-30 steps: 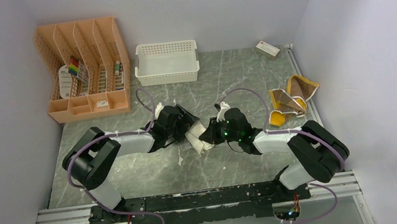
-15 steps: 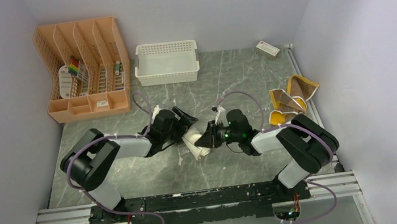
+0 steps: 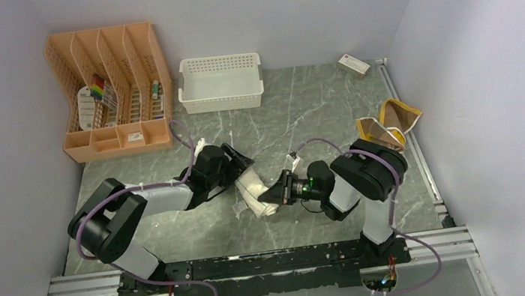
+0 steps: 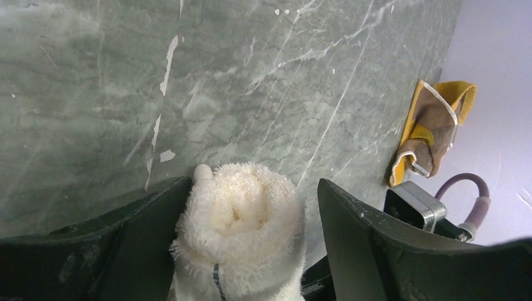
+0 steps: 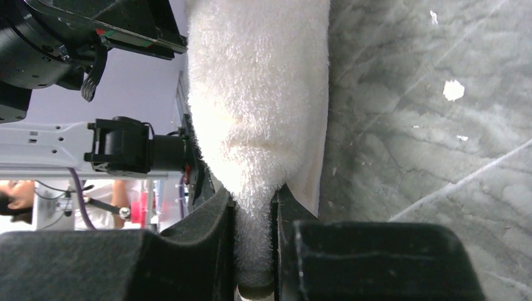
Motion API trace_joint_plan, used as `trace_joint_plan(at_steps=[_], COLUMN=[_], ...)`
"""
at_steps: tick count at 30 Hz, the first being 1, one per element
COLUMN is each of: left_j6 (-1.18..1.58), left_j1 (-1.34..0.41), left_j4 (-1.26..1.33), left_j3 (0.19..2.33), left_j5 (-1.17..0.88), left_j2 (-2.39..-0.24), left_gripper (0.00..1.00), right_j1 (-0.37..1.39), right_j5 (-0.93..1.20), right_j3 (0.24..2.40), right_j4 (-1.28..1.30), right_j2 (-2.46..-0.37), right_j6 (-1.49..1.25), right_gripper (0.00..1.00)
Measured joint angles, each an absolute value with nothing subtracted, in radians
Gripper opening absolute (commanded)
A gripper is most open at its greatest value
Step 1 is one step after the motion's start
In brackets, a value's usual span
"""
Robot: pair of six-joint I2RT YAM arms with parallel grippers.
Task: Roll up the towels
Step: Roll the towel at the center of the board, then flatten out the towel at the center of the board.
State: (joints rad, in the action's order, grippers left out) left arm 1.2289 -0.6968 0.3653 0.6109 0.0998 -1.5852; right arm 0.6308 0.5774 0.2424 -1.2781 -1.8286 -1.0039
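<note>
We are pinching one end of the white towel (image 5: 257, 94) in the right claw (image 5: 254, 200), with its jaws narrowed onto the terry so that, as we judge it, the roll is not springing open. The left claw (image 4: 251, 188) is standing wide around the roll's other end. One finger is touching the pile and the other is standing apart, so it is bracketing rather than gripping, likely to steady the coil. The towel is lying on the marbled table (image 4: 94, 94) straight between the two claws. The mustard-yellow towel (image 4: 433, 125) is lying crumpled, not yet rolled, well beyond the left claw, by the wall. A white lattice basket (image 3: 221, 83), an orange file organiser (image 3: 110, 91) and a small box (image 3: 353, 65) are sitting far ahead of both claws, and nothing is crowding the roll
</note>
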Motion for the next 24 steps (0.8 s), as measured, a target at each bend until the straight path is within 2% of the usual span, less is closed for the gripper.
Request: trace_joint_plan(at_steps=[4, 8, 11, 15, 17, 19, 22, 23, 24], left_j6=[1.207, 1.177, 1.149, 1.116, 1.106, 1.098, 1.088, 1.084, 1.08], left_j1=[-0.691, -0.689, -0.688, -0.685, -0.677, -0.675, -0.676, -0.677, -0.677], left_j4=[0.368, 0.369, 0.369, 0.375, 0.378, 0.378, 0.374, 0.373, 0.373], left_j3=[0.607, 0.604, 0.603, 0.603, 0.603, 0.603, 0.603, 0.603, 0.603], left_j5=[0.099, 0.099, 0.096, 0.088, 0.087, 0.084, 0.077, 0.077, 0.076], left_j2=[-1.581, -1.571, -1.561, -1.553, -1.552, -1.551, -1.545, -1.539, -1.53], left_gripper=[0.75, 0.67, 0.61, 0.57, 0.49, 0.1, 0.07, 0.07, 0.07], right_j1=[0.64, 0.659, 0.686, 0.726, 0.733, 0.735, 0.735, 0.736, 0.737], right_j5=[0.57, 0.544, 0.511, 0.454, 0.437, 0.429, 0.428, 0.426, 0.421], right_j3=[0.217, 0.205, 0.214, 0.268, 0.292, 0.306, 0.314, 0.315, 0.316], right_j4=[-1.457, -1.491, -1.393, -1.15, -1.076, -1.027, -0.994, -0.988, -0.977], right_j2=[-1.935, -1.947, -1.876, -1.724, -1.692, -1.687, -1.698, -1.702, -1.703], right_j6=[-1.095, -1.122, -1.08, -0.985, -0.952, -0.934, -0.921, -0.919, -0.918], right_gripper=[0.01, 0.11, 0.19, 0.2, 0.24, 0.36, 0.64, 0.86, 0.98])
